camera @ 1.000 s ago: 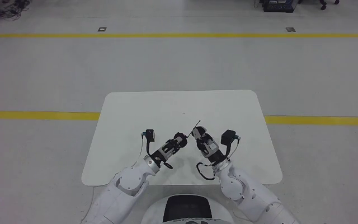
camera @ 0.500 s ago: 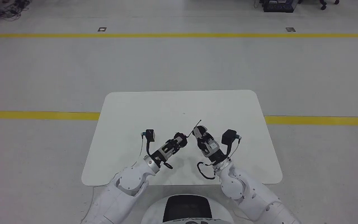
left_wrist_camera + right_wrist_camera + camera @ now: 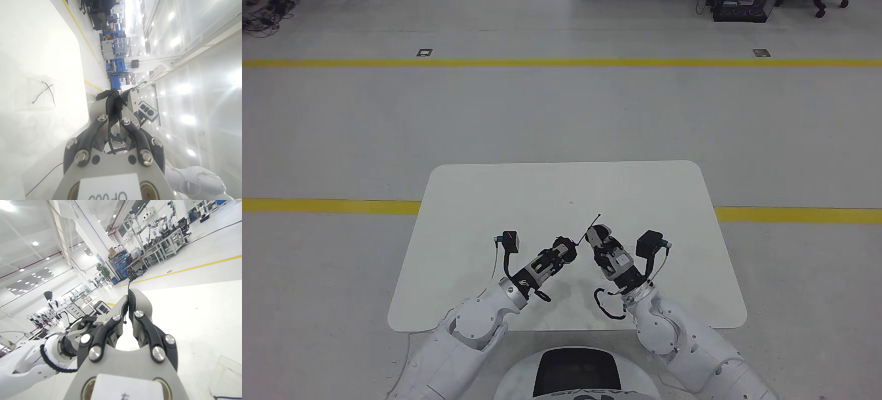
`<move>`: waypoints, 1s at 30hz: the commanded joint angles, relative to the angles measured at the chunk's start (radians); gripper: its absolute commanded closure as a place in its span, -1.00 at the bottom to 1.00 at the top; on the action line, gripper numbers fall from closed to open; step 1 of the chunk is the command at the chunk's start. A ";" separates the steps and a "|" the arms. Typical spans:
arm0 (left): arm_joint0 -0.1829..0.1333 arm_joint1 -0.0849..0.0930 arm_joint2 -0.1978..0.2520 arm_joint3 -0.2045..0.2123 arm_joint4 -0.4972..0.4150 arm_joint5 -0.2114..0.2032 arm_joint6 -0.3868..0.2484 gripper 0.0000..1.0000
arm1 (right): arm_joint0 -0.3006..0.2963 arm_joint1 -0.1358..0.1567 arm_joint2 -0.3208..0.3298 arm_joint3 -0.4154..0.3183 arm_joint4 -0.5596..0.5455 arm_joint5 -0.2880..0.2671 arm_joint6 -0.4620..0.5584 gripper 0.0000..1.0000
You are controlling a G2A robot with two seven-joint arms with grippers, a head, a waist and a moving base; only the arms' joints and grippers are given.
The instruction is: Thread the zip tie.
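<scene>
Right gripper [image 3: 129, 294] pinched shut on zip tie [image 3: 129, 283]: thin black end sticks out past fingertips, short tail hangs behind pinch. Left gripper [image 3: 113, 103] fingers pressed together, dark lump at tips (can't identify it). Both grippers close together, tips angled toward each other, lower centre of top view, over white round-cornered table [image 3: 642, 185]. Clear tray [image 3: 40, 91] on table holds two thin black strands. Pale grey floor, yellow lines [image 3: 562, 63] across upper and middle frame. Room: racks with blue bins [image 3: 119, 262], workbenches [image 3: 166, 247].
</scene>
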State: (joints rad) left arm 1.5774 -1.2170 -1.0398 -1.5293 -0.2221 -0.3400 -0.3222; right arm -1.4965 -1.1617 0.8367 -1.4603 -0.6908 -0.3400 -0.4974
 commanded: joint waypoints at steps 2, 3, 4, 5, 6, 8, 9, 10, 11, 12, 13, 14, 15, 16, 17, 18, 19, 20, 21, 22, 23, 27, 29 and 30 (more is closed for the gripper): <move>0.000 0.000 0.000 0.000 0.000 0.000 0.000 1.00 | -0.003 -0.001 0.002 -0.001 -0.006 0.000 0.002 1.00; 0.000 0.000 0.000 0.000 0.000 0.000 0.000 1.00 | -0.003 -0.001 0.002 -0.002 -0.007 0.000 0.003 1.00; 0.000 0.000 0.000 0.000 0.000 0.000 0.000 1.00 | -0.004 -0.001 0.002 -0.003 -0.008 0.000 0.005 1.00; 0.000 0.000 0.000 0.000 0.000 0.000 0.000 1.00 | -0.004 -0.001 0.002 -0.005 -0.010 0.000 0.007 1.00; 0.000 0.000 0.000 0.000 0.000 0.000 0.000 1.00 | -0.005 -0.001 0.001 -0.006 -0.011 0.000 0.008 1.00; 0.000 0.000 0.000 0.000 0.000 0.000 0.000 1.00 | -0.006 0.000 0.001 -0.007 -0.013 0.000 0.010 1.00; 0.000 0.000 0.000 0.000 0.000 0.000 0.000 1.00 | -0.007 0.000 0.001 -0.009 -0.015 0.000 0.011 1.00; 0.000 0.000 0.000 0.000 0.000 0.000 0.000 1.00 | -0.007 0.001 0.001 -0.010 -0.016 0.000 0.013 1.00; 0.000 0.000 0.000 0.000 0.000 0.000 0.000 1.00 | -0.008 0.001 0.000 -0.010 -0.017 0.000 0.014 1.00; 0.000 0.000 0.000 0.000 0.000 0.000 0.000 1.00 | -0.009 0.002 0.000 -0.010 -0.019 0.000 0.016 1.00; 0.000 0.000 0.000 0.000 0.000 0.000 0.000 1.00 | -0.009 0.002 -0.001 -0.010 -0.020 0.000 0.018 1.00; 0.000 0.000 0.000 0.000 0.000 0.000 0.000 1.00 | -0.009 0.003 -0.001 -0.010 -0.020 0.000 0.019 1.00; 0.000 0.000 0.000 0.000 0.000 0.000 0.000 1.00 | -0.009 0.003 -0.002 -0.010 -0.020 0.000 0.020 1.00; 0.000 0.000 0.000 0.000 0.000 0.000 0.000 1.00 | -0.010 0.004 -0.002 -0.010 -0.020 0.000 0.021 1.00; 0.000 0.000 0.000 0.000 0.000 0.000 0.000 1.00 | -0.010 0.004 -0.002 -0.010 -0.020 0.000 0.021 1.00; 0.000 0.000 0.000 0.000 0.000 0.000 0.000 1.00 | -0.010 0.005 -0.003 -0.010 -0.021 0.000 0.021 1.00; 0.000 0.000 0.000 0.000 0.000 0.000 0.000 1.00 | -0.011 0.005 -0.003 -0.010 -0.021 0.000 0.021 1.00; 0.000 0.000 0.000 0.000 0.000 0.000 0.000 1.00 | -0.012 0.006 -0.002 -0.010 -0.021 0.000 0.021 1.00; 0.000 0.000 0.000 0.000 0.000 0.000 0.000 1.00 | -0.012 0.007 -0.002 -0.010 -0.021 0.000 0.021 1.00; 0.000 0.000 0.000 0.000 0.000 0.000 0.000 1.00 | -0.012 0.008 -0.002 -0.010 -0.020 0.000 0.022 1.00; 0.000 0.000 0.000 0.000 0.000 0.000 0.000 1.00 | -0.013 0.009 -0.002 -0.010 -0.020 0.000 0.023 1.00; 0.000 0.000 0.000 0.000 0.000 0.000 0.000 1.00 | -0.014 0.011 -0.003 -0.011 -0.017 0.000 0.029 1.00; 0.000 0.000 0.000 0.000 0.000 0.000 0.000 1.00 | -0.014 0.012 -0.004 -0.010 -0.013 0.000 0.032 1.00; 0.000 0.000 0.000 0.000 0.000 0.000 0.000 1.00 | -0.013 0.013 -0.004 -0.010 -0.011 0.000 0.033 1.00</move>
State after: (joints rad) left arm 1.5774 -1.2170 -1.0398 -1.5293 -0.2221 -0.3400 -0.3222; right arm -1.5103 -1.1493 0.8328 -1.4706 -0.7033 -0.3400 -0.4655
